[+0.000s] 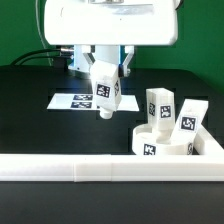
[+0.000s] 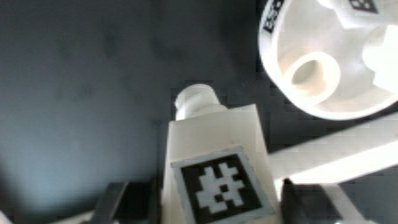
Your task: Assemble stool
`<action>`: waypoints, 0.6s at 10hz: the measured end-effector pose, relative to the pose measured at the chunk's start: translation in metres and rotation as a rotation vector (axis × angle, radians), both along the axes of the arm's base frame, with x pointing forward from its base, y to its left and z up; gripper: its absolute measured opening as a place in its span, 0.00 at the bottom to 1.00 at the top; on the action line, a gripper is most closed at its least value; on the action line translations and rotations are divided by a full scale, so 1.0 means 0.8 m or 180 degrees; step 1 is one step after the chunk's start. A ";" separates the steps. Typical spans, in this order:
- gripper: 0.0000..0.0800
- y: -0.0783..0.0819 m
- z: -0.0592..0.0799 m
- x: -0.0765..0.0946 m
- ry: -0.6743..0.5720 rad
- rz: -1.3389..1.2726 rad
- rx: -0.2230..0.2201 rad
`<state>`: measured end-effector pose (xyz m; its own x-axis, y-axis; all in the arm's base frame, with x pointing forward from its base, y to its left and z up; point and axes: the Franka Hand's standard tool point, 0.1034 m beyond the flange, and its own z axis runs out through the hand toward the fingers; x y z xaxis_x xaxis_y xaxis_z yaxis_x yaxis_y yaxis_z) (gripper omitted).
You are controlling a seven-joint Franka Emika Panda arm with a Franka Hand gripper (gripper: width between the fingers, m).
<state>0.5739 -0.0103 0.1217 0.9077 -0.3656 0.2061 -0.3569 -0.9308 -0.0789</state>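
My gripper (image 1: 105, 93) is shut on a white stool leg (image 1: 105, 92) with a black-and-white tag and holds it above the black table, its round peg end pointing down. In the wrist view the held leg (image 2: 217, 150) fills the lower middle between my two dark fingers (image 2: 125, 203). The round seat (image 1: 161, 142) lies at the exterior view's right, inside the rail's corner, with two more tagged legs (image 1: 159, 106) standing in it. The seat with a hole also shows in the wrist view (image 2: 338, 60).
The long white L-shaped rail (image 1: 100, 166) runs along the table's front edge and turns back at the exterior view's right. The marker board (image 1: 74, 101) lies flat on the table behind the held leg. Black table surface (image 1: 40, 120) lies at the exterior view's left.
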 end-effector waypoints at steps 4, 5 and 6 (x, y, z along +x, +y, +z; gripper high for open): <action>0.40 0.045 0.008 0.024 -0.0423 0.0073 0.0034; 0.40 0.039 0.005 0.020 -0.0368 0.0052 0.0042; 0.40 0.039 0.005 0.021 -0.0369 0.0049 0.0041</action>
